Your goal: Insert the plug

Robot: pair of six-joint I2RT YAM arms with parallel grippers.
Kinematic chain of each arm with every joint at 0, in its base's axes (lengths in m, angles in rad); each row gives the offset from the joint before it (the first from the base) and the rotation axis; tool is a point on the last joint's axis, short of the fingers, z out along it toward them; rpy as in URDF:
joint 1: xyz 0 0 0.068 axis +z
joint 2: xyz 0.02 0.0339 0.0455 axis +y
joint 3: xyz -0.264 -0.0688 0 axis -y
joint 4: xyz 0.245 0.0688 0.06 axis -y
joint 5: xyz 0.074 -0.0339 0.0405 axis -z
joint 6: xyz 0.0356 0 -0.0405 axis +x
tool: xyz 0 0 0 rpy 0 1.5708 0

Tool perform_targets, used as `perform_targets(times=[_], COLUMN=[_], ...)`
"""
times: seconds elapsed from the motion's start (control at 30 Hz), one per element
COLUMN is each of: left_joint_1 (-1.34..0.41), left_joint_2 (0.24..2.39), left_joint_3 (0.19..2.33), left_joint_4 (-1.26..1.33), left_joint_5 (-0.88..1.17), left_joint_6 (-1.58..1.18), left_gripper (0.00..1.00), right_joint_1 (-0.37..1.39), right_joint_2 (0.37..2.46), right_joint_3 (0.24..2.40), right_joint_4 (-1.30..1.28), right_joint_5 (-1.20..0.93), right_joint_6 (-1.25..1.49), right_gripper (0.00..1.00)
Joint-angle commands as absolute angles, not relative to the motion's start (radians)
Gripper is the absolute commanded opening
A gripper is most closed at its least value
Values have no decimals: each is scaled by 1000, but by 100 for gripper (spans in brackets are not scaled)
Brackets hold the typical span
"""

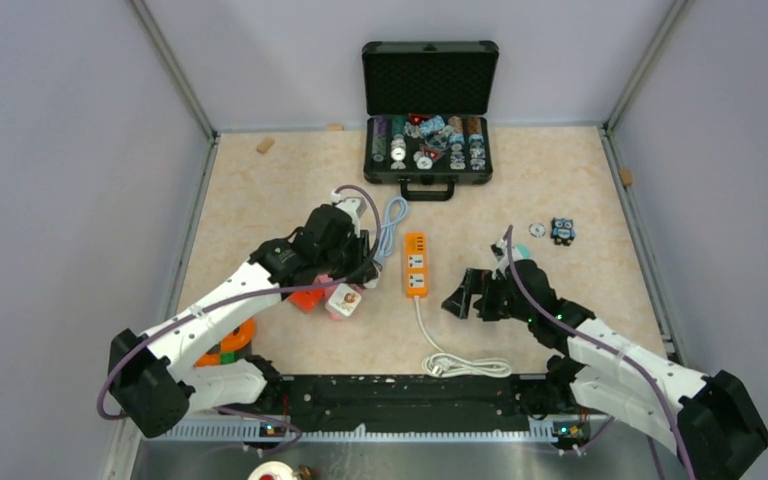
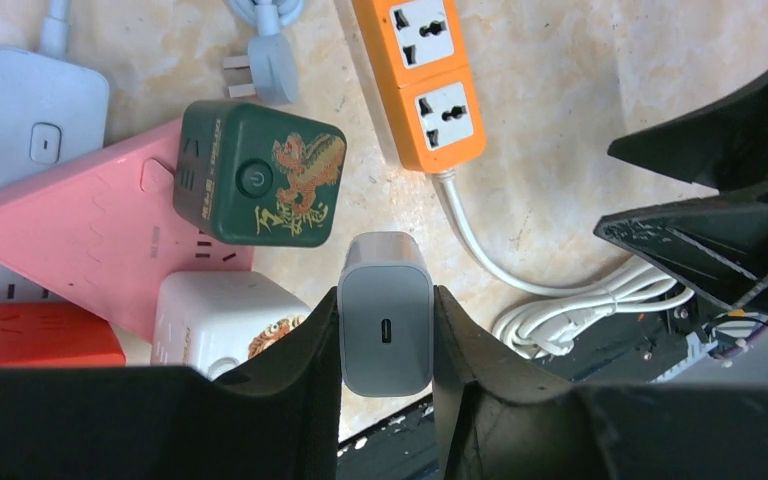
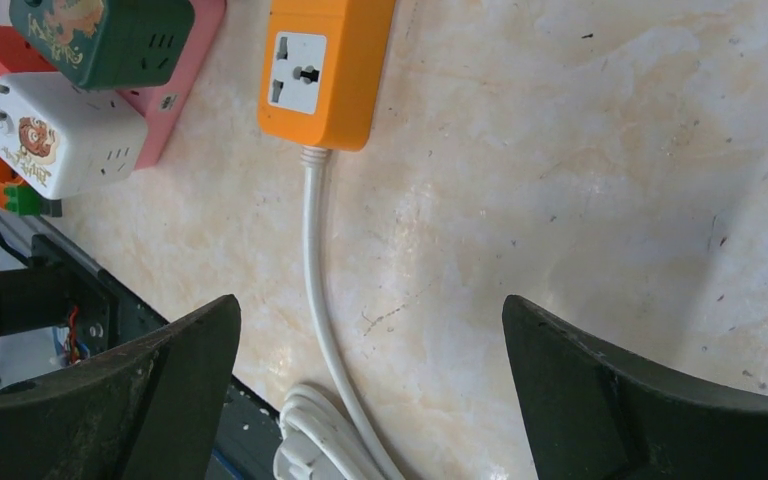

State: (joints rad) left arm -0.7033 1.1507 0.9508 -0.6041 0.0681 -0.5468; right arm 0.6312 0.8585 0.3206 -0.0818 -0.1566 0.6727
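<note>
The plug [image 2: 384, 275], a pale grey charger block with a small port on its near face, is clamped between my left gripper's [image 2: 384, 310] black fingers above the table. It hangs just left of and below the orange power strip [image 2: 422, 80], whose two sockets face up. From above, the left gripper [image 1: 355, 262] sits immediately left of that strip [image 1: 416, 264], and the plug itself is partly visible there. My right gripper [image 1: 460, 295] stands open to the strip's lower right. In the right wrist view its jaws [image 3: 370, 305] are wide apart over the strip's white cord [image 3: 315, 260], holding nothing.
Beside the plug lie a green cube adapter [image 2: 260, 185], a pink triangular strip [image 2: 80, 230], a white cube adapter [image 2: 225, 320] and a red block [image 2: 35, 335]. The cord ends in a coil [image 1: 465, 365] by the near edge. An open black case [image 1: 428, 110] stands at the back.
</note>
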Motion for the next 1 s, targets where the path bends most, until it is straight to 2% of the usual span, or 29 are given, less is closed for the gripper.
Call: perform_targets(times=[0.0,0.47,0.9,0.97], left_joint_1=[-704,-704,-708,-718], left_joint_2=[1196,1373,1569,1593], left_joint_3=[1020,1141,1232,1238], left_joint_4=[-572,-476,-429,-430], left_joint_5=[26,39,11,-42], left_joint_6=[-508,-484,-554,-566], left_gripper=[0,0,0,0], right_joint_1=[617,617,617,617], right_joint_2=[804,716,695,688], right_joint_3=[329,399,397,390], right_joint_4=[-145,-387,-387,-384], right_joint_5=[-138,100,123,122], right_joint_6=[716,638,636,638], right_gripper=[99,99,99,99])
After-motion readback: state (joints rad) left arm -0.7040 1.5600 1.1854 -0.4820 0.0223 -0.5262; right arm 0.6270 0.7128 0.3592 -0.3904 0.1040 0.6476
